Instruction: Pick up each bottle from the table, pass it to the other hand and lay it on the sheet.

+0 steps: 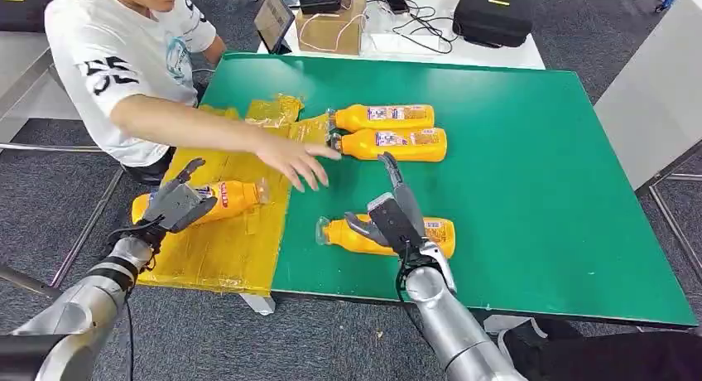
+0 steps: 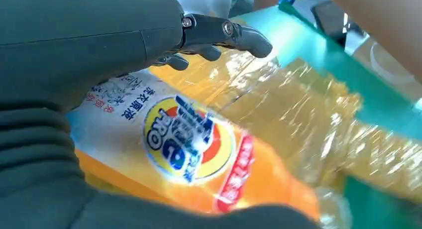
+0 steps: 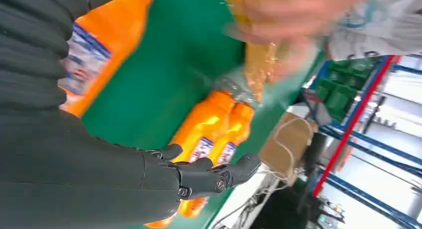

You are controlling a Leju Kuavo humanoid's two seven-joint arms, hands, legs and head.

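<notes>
Item 1: bottle on the sheet (image 1: 217,200), orange, label up, lying on its side on the yellow sheet (image 1: 223,253) toward 8 o'clock of the green surface (image 1: 530,174). The left hand (image 1: 175,205) is hovering over its base end; the left wrist view is showing the fingers (image 2: 234,35) extended above the label, not curled around it, so they are only hovering, not gripping.

Item 2: near bottle (image 1: 439,232), lying on the bare surface toward 6 o'clock, cap pointing to 9 o'clock. The right hand (image 1: 393,219) is hanging over its middle with fingers (image 1: 391,170) spread apart and holding nothing.

Items 3 and 4: far bottle (image 1: 389,116) and second far bottle (image 1: 397,144), lying side by side and touching, near the centre toward 12 o'clock, caps toward the sheet's crumpled edge.

Surroundings: a person in a white shirt is reaching in from 10 o'clock, the person's hand (image 1: 294,159) hovering at the sheet's edge just beside the caps of items 3 and 4. A cardboard box (image 1: 331,26) and a black case (image 1: 493,15) are sitting on a white table beyond.

Progress, as a judgement: 1 of 4 bottles is lying on the sheet and looks delivered or nearly so; 3 are waiting on the surface. The right hand appears positioned to take item 2, with lifting, handing over and laying down all outstanding.
</notes>
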